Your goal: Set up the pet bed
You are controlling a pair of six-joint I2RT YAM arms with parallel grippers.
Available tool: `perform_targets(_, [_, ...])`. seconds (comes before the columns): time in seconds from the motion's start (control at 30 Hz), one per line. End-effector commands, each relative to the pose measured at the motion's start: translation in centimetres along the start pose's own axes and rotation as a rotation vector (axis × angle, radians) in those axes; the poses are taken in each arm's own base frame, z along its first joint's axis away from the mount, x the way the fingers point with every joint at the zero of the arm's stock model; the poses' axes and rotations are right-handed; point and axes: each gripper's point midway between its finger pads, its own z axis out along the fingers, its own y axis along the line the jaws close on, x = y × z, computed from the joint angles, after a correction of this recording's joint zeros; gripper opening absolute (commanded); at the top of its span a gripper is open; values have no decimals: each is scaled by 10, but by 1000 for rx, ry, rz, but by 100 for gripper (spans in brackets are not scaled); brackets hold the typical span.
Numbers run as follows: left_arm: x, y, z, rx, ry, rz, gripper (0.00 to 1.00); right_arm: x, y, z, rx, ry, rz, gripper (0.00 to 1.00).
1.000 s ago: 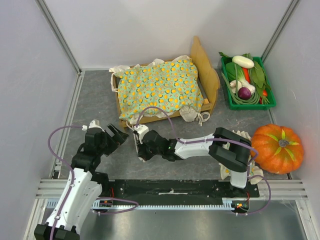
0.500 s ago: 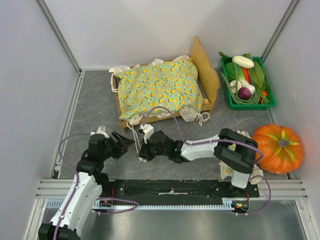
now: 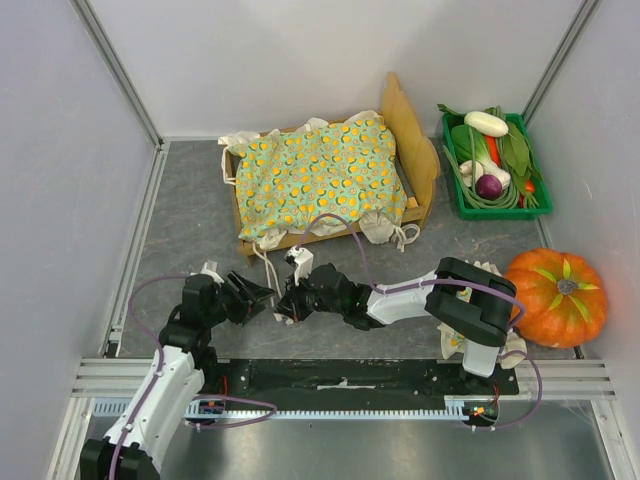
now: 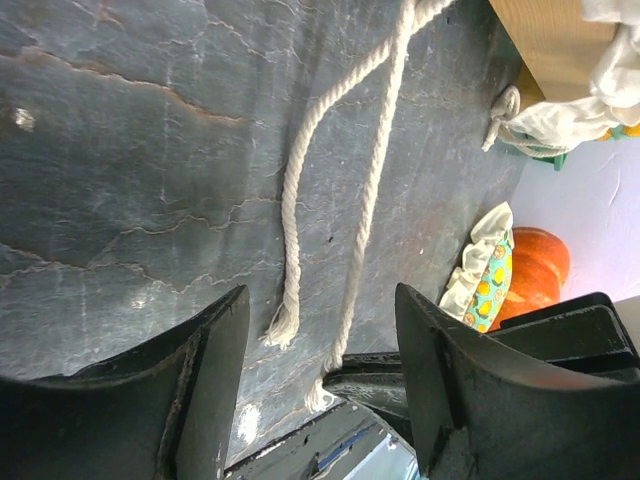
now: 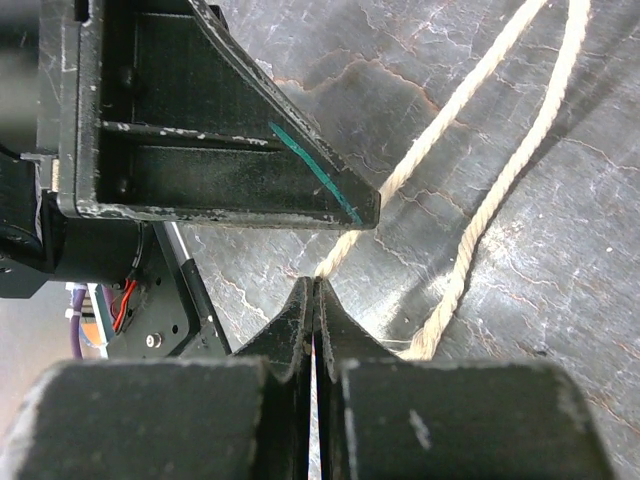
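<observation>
The pet bed [image 3: 412, 135] stands at the back centre, a light-wood frame with a tall headboard on its right, covered by a green orange-dotted blanket [image 3: 315, 175]. A white rope [image 3: 262, 262] trails from its front left corner onto the dark table. Both frayed ends of the rope [image 4: 300, 170] lie between the fingers of my left gripper [image 4: 320, 295], which stands open low over the table. My right gripper [image 5: 316, 282] is shut, and its tip touches one rope end [image 5: 470, 230]. The tips of my left gripper [image 3: 260, 295] and right gripper [image 3: 283, 303] almost meet.
A small matching ruffled pillow [image 3: 488, 268] lies under my right arm's elbow. An orange pumpkin [image 3: 555, 297] sits at the right. A green crate [image 3: 500, 212] of vegetables stands at the back right. Grey walls close in left, right and behind.
My left gripper has moved right and nearer, onto the rope ends, and its jaws have narrowed. The right gripper stayed shut and shifted slightly right.
</observation>
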Motion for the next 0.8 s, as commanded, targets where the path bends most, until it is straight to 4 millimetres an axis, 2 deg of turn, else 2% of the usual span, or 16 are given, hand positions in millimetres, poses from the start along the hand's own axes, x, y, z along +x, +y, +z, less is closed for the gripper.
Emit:
perform_targets(0.0, [3, -15, 1, 63, 27, -12, 66, -9, 18, -4, -85, -39, 29, 0])
perform_targets(0.17, [8, -18, 3, 73, 55, -6, 61, -13, 17, -5, -89, -69, 46, 0])
perform_targets(0.37, [16, -10, 5, 51, 77, -15, 55, -20, 14, -6, -90, -108, 57, 0])
perform_targets(0.4, [16, -10, 5, 51, 77, -19, 53, -20, 13, -7, -88, -110, 58, 0])
perform_targets(0.43, [17, -10, 5, 51, 81, -15, 47, -20, 12, -6, -87, -109, 57, 0])
perform_targets(0.67, [20, -15, 7, 68, 87, -14, 37, -18, 9, -4, -76, -107, 59, 0])
perform_targets(0.7, [21, -16, 7, 70, 91, -12, 31, -17, 8, -3, -73, -105, 61, 0])
perform_targets(0.77, [20, -17, 8, 70, 92, -12, 28, -16, 7, -2, -69, -99, 60, 0])
